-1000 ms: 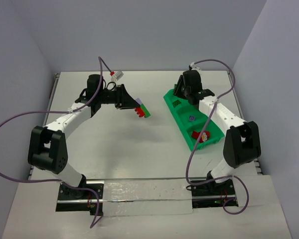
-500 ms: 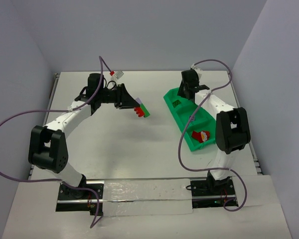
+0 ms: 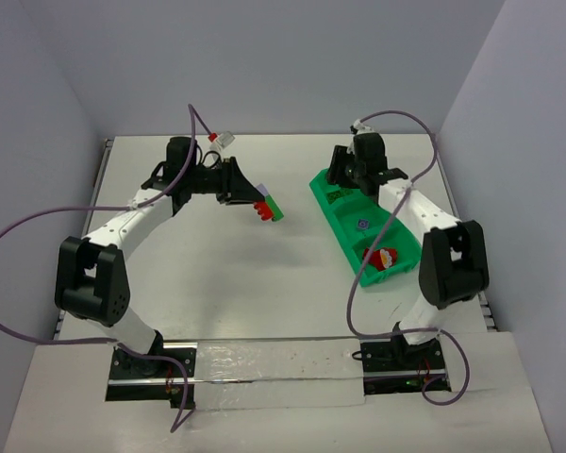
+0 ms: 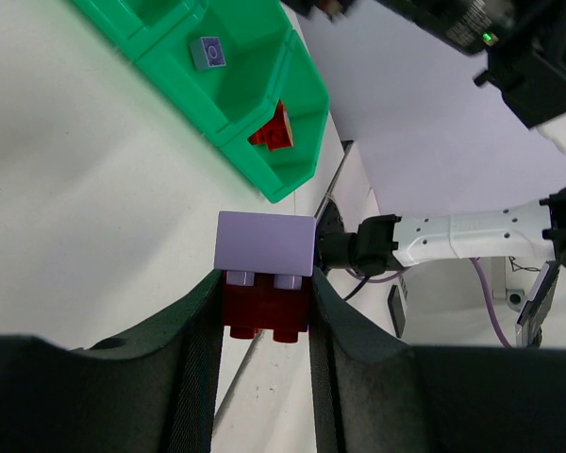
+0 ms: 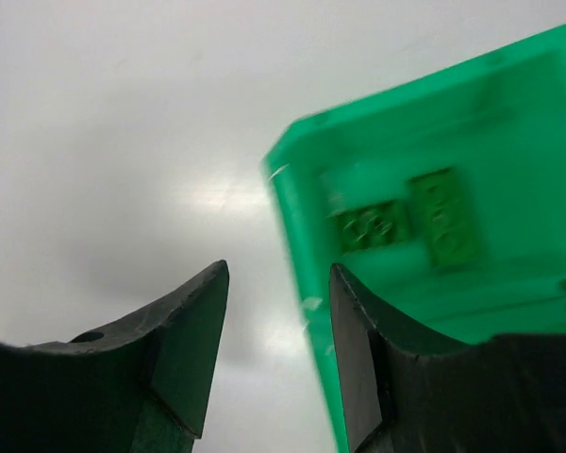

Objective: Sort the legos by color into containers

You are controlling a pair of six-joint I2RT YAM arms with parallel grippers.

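The left hand (image 4: pixel 264 293) is clamped on a red-and-purple lego stack (image 4: pixel 265 243), held above the counter's far middle, presumably so its colours can be split, while the right hand (image 5: pixel 278 283), jaws apart and seemingly empty in a blurred view, hovers at the tray (image 3: pixel 335 231)'s far end beside green legos (image 5: pixel 443 215).

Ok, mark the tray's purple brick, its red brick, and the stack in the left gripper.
purple brick (image 4: pixel 208 52): left wrist view, its top face.
red brick (image 4: pixel 275 132): left wrist view, its exposed side.
held stack (image 4: pixel 264 243): left wrist view, the lilac upper block.
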